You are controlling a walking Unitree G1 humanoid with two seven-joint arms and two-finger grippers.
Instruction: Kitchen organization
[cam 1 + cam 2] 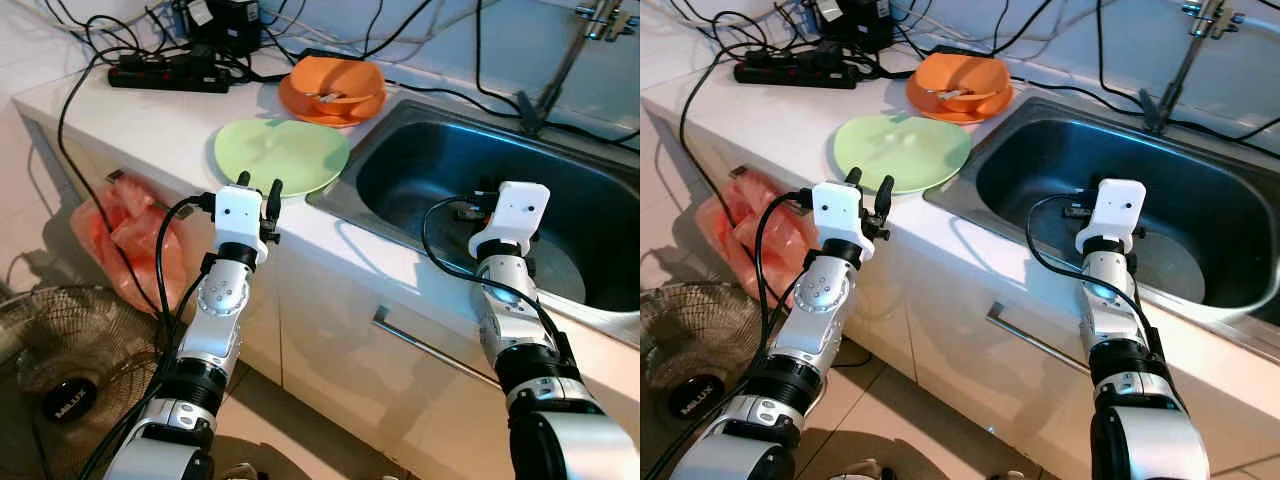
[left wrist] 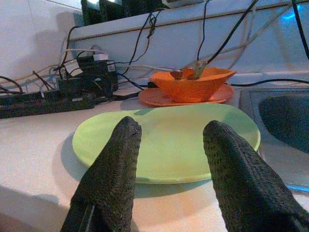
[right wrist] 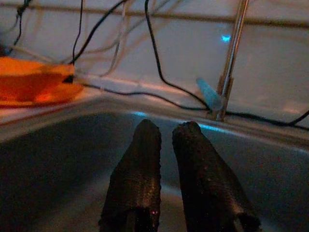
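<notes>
A light green plate [image 1: 282,152] lies on the white counter beside the sink. Behind it an orange bowl [image 1: 335,85] sits on an orange plate and holds some small items. My left gripper [image 1: 259,183] is open at the green plate's near rim, its fingers [image 2: 120,154] just short of the plate [image 2: 169,140] and level with the counter. My right gripper [image 3: 168,128] is slightly open and holds nothing. It is held above the steel sink [image 1: 430,160], pointing at the far wall and the faucet [image 3: 231,58].
A black power strip [image 1: 170,75] and tangled cables lie at the back of the counter. Below the counter edge are a red plastic bag [image 1: 130,235], a floor fan [image 1: 70,360] and a drawer handle [image 1: 430,345]. A round metal piece lies on the sink floor.
</notes>
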